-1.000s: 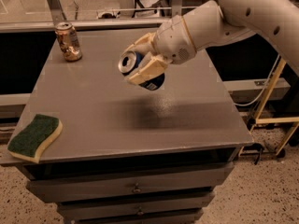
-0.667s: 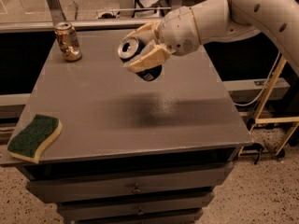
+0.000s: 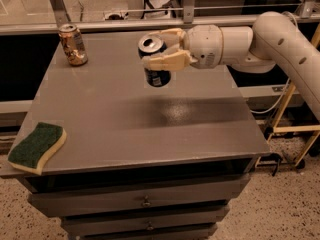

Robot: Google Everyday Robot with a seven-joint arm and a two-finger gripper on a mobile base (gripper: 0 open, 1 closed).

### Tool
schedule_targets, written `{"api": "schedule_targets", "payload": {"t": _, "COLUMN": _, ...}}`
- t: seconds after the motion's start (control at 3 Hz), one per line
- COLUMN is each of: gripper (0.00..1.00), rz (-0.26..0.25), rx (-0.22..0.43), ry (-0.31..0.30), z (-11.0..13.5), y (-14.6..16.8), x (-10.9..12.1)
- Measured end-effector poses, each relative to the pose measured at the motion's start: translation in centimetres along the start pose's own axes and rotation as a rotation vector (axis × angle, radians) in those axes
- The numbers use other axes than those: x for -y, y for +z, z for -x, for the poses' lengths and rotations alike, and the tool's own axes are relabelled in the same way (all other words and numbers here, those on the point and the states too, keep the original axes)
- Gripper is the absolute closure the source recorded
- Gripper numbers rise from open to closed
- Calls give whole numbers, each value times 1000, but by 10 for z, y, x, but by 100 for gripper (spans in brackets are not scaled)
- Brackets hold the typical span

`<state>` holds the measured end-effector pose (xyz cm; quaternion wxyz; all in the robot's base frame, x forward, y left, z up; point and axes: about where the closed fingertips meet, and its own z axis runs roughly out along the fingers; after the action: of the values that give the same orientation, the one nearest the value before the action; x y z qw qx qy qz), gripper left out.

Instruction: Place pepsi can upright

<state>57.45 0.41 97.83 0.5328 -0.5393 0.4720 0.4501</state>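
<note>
Above the table [image 3: 125, 126], the tool [image 3: 156, 50] grips the pepsi can [image 3: 158, 77], now turned nearly upright from its earlier tilt.

pepsi can [image 3: 157, 78] middle hidden behind end effector [image 3: 152, 48] (above table [image 3: 125, 129]), arm [image 3: 280, 39] cropped right

Cream end effector [image 3: 159, 49] above table [image 3: 125, 126]; dark-blue pepsi can [image 3: 157, 77].

A single camera covers the scene. It is set above and in front of the table [image 3: 125, 134], tilted down and facing across the top toward the far rail [image 3: 125, 25]. Range is moderate: the whole tabletop and the drawers [image 3: 145, 201] fit in frame. The arm [image 3: 280, 39] enters from the right edge. The gripper [image 3: 156, 49], clasped on the pepsi can [image 3: 157, 77], sits upper centre.
</note>
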Motion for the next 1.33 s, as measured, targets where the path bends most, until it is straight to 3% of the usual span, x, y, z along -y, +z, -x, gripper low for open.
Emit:
{"api": "schedule_targets", "payload": {"t": 0.67, "gripper": 100, "rz": -42, "rx": 76, "ry": 167, "z": -27, "y": -15, "x": 0}}
{"api": "schedule_targets", "payload": {"t": 1.33, "gripper": 59, "rz": -77, "rx": 103, "ry": 253, "z": -54, "y": -30, "x": -5}}
